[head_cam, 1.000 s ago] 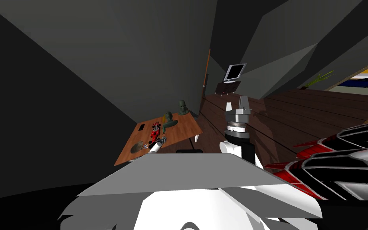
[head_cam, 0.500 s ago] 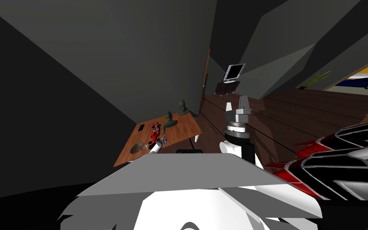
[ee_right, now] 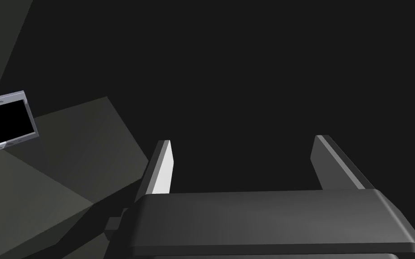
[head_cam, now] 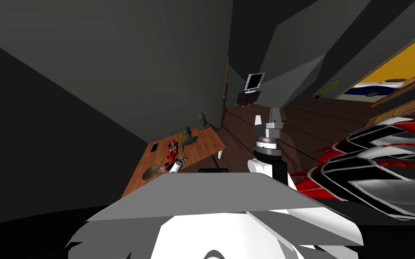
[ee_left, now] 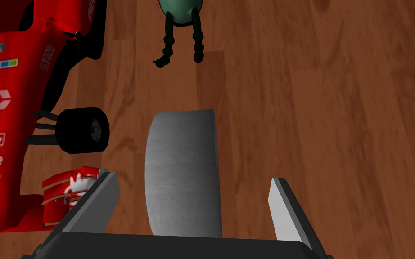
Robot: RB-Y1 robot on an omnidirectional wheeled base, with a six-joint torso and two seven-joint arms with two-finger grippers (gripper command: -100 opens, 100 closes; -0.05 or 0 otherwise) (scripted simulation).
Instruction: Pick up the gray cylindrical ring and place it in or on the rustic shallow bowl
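The grey cylindrical ring (ee_left: 182,173) rests on the wooden table (ee_left: 337,135), seen side-on. My left gripper (ee_left: 193,179) is open with the ring between its fingers (ee_left: 101,198); there is a gap on each side and neither finger touches it. In the head view the left gripper (head_cam: 182,159) is over the table's near part, and the shallow brownish bowl (head_cam: 149,171) lies a little to its left near the table's front corner. My right gripper (head_cam: 269,118) is raised beside the chest, open and holding nothing (ee_right: 242,141).
A red toy racing car (ee_left: 13,112) lies close beside the left gripper's finger. A green figure (ee_left: 182,27) lies ahead of the ring, with dark busts (head_cam: 201,121) at the table's far end. A big red, white and black striped body (head_cam: 382,162) looms on the right.
The whole head view has shifted: I have turned, so the table sits slightly lower left and the striped body on the right reaches further in. The arms keep their pose.
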